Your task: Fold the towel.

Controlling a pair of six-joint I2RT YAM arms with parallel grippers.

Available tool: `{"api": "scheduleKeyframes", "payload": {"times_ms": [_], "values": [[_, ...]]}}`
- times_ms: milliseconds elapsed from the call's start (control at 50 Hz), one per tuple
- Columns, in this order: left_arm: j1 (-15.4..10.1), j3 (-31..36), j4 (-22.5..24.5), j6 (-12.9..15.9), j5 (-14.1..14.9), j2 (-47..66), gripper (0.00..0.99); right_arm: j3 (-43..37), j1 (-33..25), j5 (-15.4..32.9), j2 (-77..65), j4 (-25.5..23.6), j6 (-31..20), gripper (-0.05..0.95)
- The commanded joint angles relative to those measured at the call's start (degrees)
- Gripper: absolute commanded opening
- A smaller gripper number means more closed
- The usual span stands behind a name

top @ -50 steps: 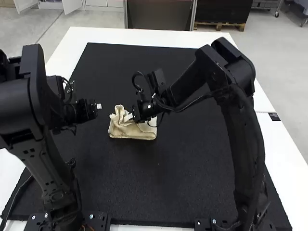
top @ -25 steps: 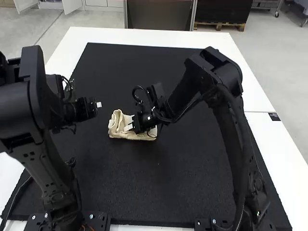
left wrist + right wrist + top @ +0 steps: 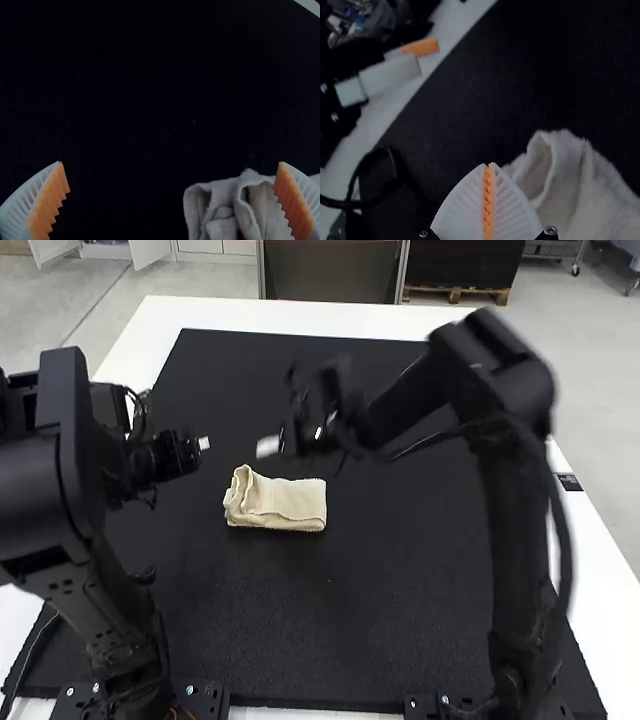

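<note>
The cream towel (image 3: 285, 502) lies as a small folded bundle on the black mat, its left end rolled and puffed up. My right gripper (image 3: 268, 446) is just beyond and above the towel in the high view. In the right wrist view, my right gripper (image 3: 489, 165) is shut with its orange pads together, the towel (image 3: 565, 185) beside it. My left gripper (image 3: 203, 444) hangs left of the towel, apart from it. Seen from its own wrist, my left gripper (image 3: 170, 162) is wide open, with the towel's loose end (image 3: 220, 210) near one finger.
The black mat (image 3: 340, 620) covers most of the white table (image 3: 590, 530). Both arms stand at the near edge, one on each side. In the right wrist view, part of the left arm's gripper (image 3: 390, 75) shows over the table edge.
My right gripper has come off the towel and moved up and away beyond it, leaving the towel flatter on its right part. The left arm has shifted only slightly.
</note>
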Motion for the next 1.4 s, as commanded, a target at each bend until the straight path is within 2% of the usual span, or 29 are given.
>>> {"api": "scheduleKeyframes", "payload": {"times_ms": [0,240,360,420,500,660,760,920,1040,1220,1300,1380], "values": [[-0.7,4.25,-0.3,-3.28,0.94,-1.88,0.962,0.83,-4.07,-1.11,-7.4,0.04,2.65,-0.02],[-6.59,10.49,-1.44,-8.38,-0.12,-4.25,0.961,0.39,-12.16,0.3,-18.83,-1.45,3.62,-0.02],[-10.63,13.13,-1.71,-10.75,-2.23,-5.66,0.961,-0.57,-15.94,1.0,-23.84,-1.98,3.71,-0.02],[-12.83,14.27,-1.71,-11.1,-4.34,-6.54,0.961,-1.54,-17.87,1.53,-26.91,-1.89,3.71,-0.02],[-14.85,15.42,-1.71,-11.63,-5.57,-7.33,0.961,-2.68,-19.63,2.49,-30.16,-1.89,4.06,-0.02],[-15.55,17.0,-2.58,-11.72,-6.18,-8.83,0.959,-5.94,-23.58,2.58,-36.93,-1.71,5.38,-0.02],[-16.08,17.17,-1.27,-11.63,-7.24,-10.93,0.957,-8.22,-25.96,2.58,-40.71,-1.36,6.34,-0.02],[-18.72,17.61,0.14,-11.63,-8.38,-14.45,0.956,-11.56,-28.77,2.67,-47.3,0.13,7.31,-0.02],[-20.83,17.61,0.49,-11.54,-10.23,-17.35,0.956,-14.46,-31.14,2.41,-53.54,0.75,8.8,-0.02],[-21.7,17.44,1.19,-10.84,-12.51,-21.92,0.956,-20.09,-35.1,0.47,-62.6,5.14,13.2,-0.02],[-21.79,17.35,1.28,-10.49,-14.71,-23.24,0.956,-22.55,-36.68,-0.41,-66.11,7.51,15.04,-0.02],[-21.79,16.73,2.25,-8.9,-17.52,-24.73,0.956,-24.92,-38.35,-1.64,-69.8,10.06,16.54,-0.02]]}}
